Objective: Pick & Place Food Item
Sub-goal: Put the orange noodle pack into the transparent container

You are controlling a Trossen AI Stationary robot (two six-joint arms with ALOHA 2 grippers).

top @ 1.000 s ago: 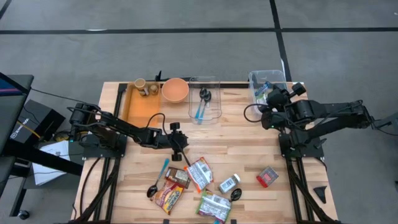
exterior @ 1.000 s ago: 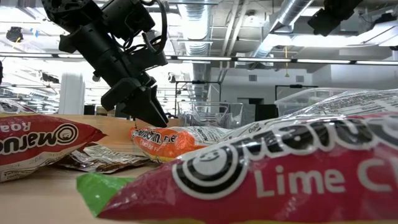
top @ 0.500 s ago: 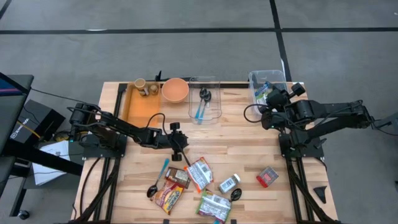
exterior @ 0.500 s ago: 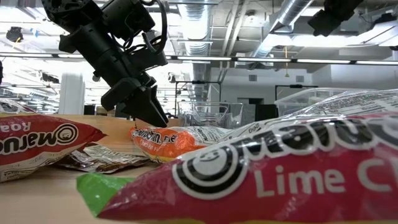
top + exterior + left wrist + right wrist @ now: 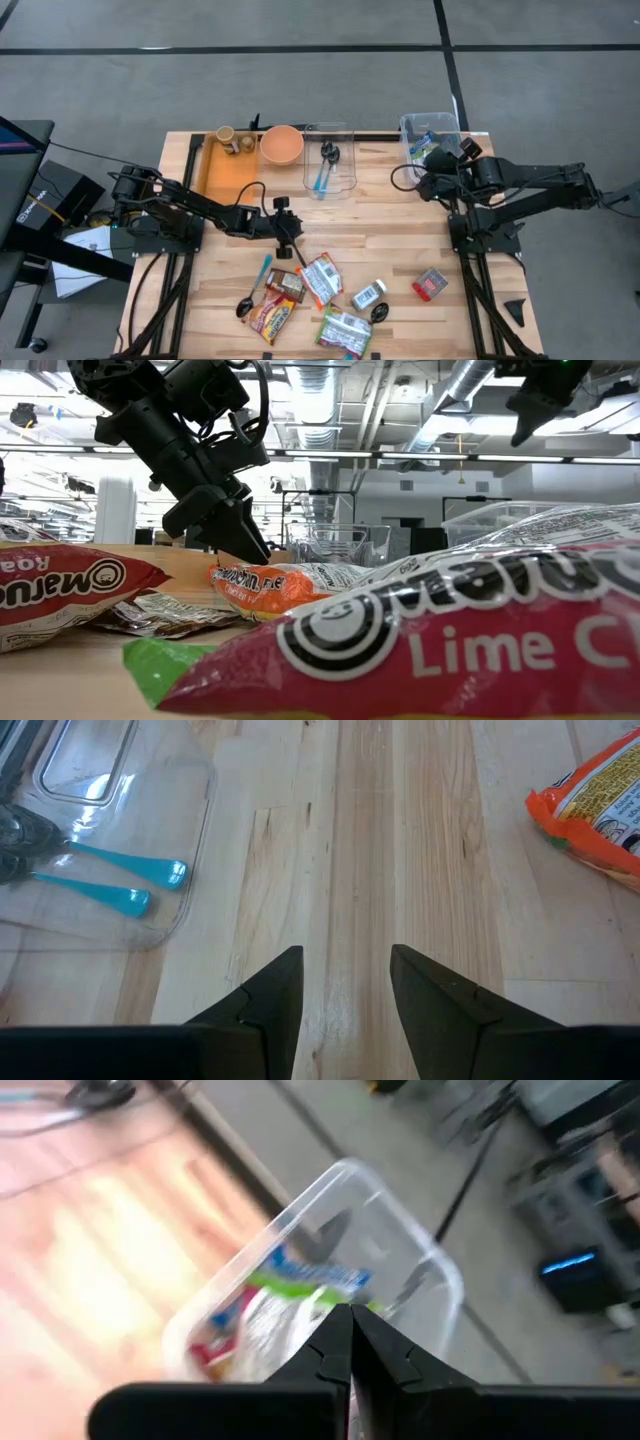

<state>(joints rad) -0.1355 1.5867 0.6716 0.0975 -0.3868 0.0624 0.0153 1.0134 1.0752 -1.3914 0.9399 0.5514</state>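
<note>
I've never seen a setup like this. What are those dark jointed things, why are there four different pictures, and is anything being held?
Those are two robot arms at a wooden table, each ending in a two-finger gripper. One picture looks straight down from above, one looks level across the tabletop, and the other two come from cameras on the arms' wrists.

The left gripper hangs over bare wood with its jaws apart and nothing between them. Just past it lie snack packets. The right gripper is by the clear bin at the table's far right corner, jaws shut. Its own camera shows packets already in that bin, but I cannot see anything gripped.

Also on the table are a clear tray with blue-handled spoons, an orange bowl and a small red box.
</note>
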